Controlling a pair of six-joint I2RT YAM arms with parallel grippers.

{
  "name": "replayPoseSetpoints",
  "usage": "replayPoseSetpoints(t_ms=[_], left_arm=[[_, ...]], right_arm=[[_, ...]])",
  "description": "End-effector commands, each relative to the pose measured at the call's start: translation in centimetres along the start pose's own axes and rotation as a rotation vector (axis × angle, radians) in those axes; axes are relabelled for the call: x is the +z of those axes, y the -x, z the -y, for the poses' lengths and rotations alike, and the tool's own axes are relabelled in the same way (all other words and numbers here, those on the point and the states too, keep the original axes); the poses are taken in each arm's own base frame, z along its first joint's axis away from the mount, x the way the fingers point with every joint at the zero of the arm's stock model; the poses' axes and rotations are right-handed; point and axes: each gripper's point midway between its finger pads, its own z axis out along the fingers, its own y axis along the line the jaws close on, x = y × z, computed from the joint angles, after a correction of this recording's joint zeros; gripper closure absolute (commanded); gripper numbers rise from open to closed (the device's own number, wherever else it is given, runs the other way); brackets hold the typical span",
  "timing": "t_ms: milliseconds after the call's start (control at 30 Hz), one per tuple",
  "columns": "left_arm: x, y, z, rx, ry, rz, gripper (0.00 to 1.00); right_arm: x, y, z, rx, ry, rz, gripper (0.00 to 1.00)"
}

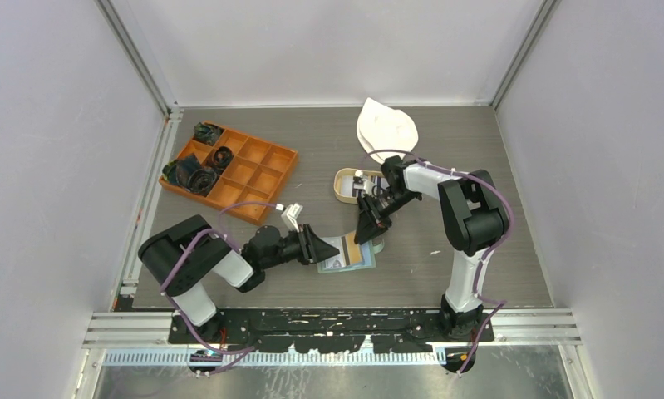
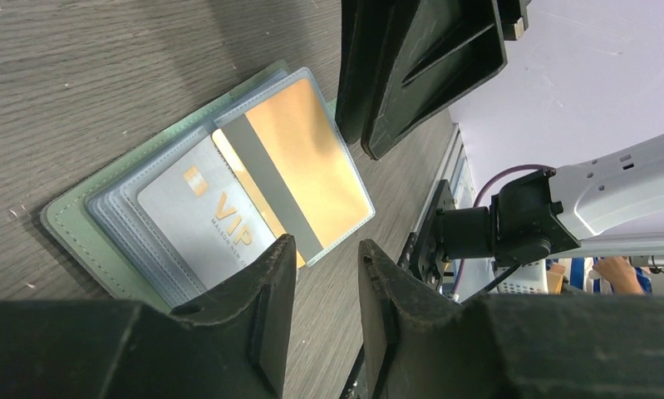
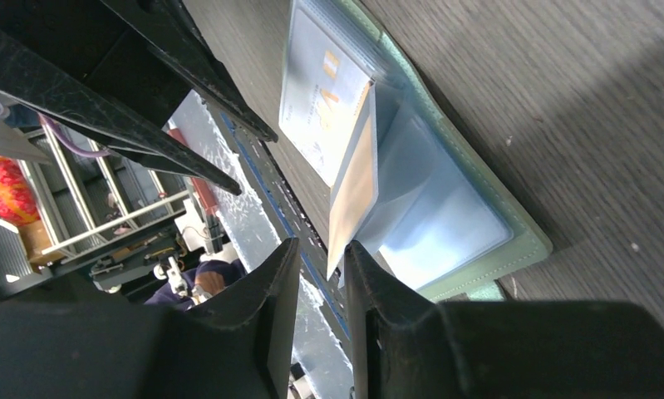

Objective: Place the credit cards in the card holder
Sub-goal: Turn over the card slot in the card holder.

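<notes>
1. While the card holder [image 1: 353, 259] lies open and flat on the table [image 1: 478, 166], a gripper flanks it on each side. The orange box [image 1: 270, 179] stands well to its back-left and the oval tray [image 1: 336, 184] just behind it.
2. The left gripper [image 2: 328, 291] sits just left of the holder. Its jaws are slightly apart with nothing between them.
3. The right gripper [image 3: 322, 278] hangs just above the holder's back-right edge and is the nearer arm to the raised leaf [image 3: 357, 179]. Its jaws stand narrowly apart. The leaf's corner reaches their gap, but whether it is pinched cannot be told.
4. The holder's long axis runs left to right, pointing at the left gripper.
5. The grey card [image 2: 204, 220] marked VIP and the gold card [image 2: 303, 158] appear seated in the holder's sleeves.
6. The left wrist view shows both card faces. Only the right wrist view shows the gold card's leaf lifted edge-on over an empty pocket [image 3: 445, 216]. The overhead view shows both faces too.
</notes>
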Motion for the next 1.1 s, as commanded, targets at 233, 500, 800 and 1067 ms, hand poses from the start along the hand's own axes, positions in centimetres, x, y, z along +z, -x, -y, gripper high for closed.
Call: replayPoseSetpoints(t_ms=[233,500,800,1067], left_arm=[[1.2,0.6,0.4,0.043,0.043,-0.019,0.78],[1.2,0.4,0.1,0.084,0.113,-0.042,0.74],[1.0,0.3,0.4,0.093,0.103,-0.042,0.63],[0.0,0.5,1.2,0.118,0.080,-0.026,0.59]], right_arm=[[-0.1,1.1,-1.7,0.009,0.098,0.034,0.67],[0.4,1.2,-1.9,0.040,0.149,0.037,0.66],[1.2,1.2,-2.4,0.052,0.195,0.026,0.62],[2.8,0.7,-2.6,0.054,0.203,-0.020,0.59]])
